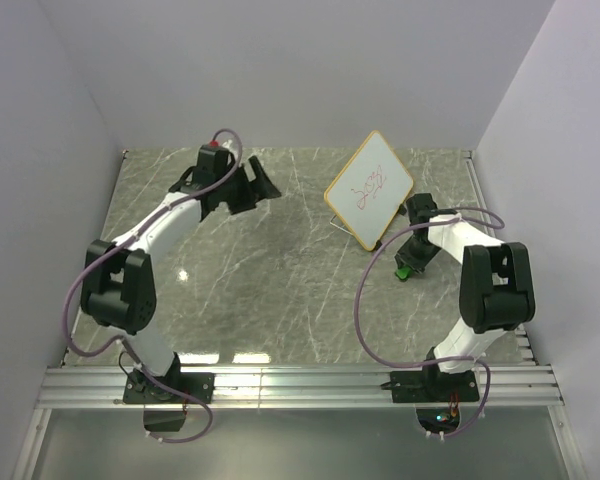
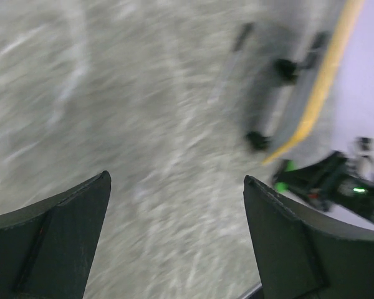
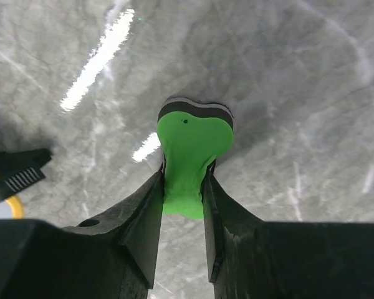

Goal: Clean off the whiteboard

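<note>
The whiteboard, white with a tan wooden frame and red scribbles on its face, stands tilted on a thin stand at the back right of the marble table. Its back and tan edge show blurred in the left wrist view. Just right of it, low over the table, my right gripper is shut on the small green eraser, which is squeezed narrow between the fingers. My left gripper hovers open at the back left, well apart from the board, with nothing between its fingers.
Grey walls close in the table on the left, back and right. An aluminium rail runs along the near edge by the arm bases. The marble surface lies between the two arms. A corner of the board's frame shows at the right wrist view's left edge.
</note>
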